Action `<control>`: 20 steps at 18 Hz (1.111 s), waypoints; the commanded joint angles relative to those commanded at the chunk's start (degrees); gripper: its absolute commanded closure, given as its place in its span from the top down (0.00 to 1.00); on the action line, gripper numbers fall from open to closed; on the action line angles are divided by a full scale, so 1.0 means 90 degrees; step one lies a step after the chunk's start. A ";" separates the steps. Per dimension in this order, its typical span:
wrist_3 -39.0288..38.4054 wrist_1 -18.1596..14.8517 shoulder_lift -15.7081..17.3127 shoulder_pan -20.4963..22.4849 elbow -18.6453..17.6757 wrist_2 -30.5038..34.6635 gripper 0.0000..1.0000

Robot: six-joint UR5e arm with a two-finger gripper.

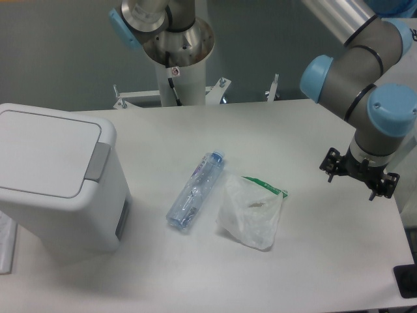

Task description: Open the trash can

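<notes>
Your end effector (358,175) hangs at the right edge of the frame, above the table (313,261) and well apart from everything on it. It holds nothing. Its fingers are small and dark in this view, but you can tell they are spread wide. Judged from this position, the approach has not begun.

The trash can (55,182) stands at the left of the frame, on the table's near-left corner. It is a large white boxy bin with rounded corners. Its flat lid (42,151) lies fully closed, and the grey push tab (98,162) sits on the lid's right edge, facing the arm.

A plastic bottle (195,190) and a clear bag (251,210) lie mid-table, between arm and bin; you will likely need to pass over them.
</notes>
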 joint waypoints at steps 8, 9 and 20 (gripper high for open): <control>-0.0019 0.0274 0.0088 0.0068 -0.0136 -0.0594 1.00; -0.0097 0.0283 0.0098 0.0107 -0.0166 -0.0683 1.00; -0.0957 0.0303 0.0341 0.0156 -0.0273 -0.1483 1.00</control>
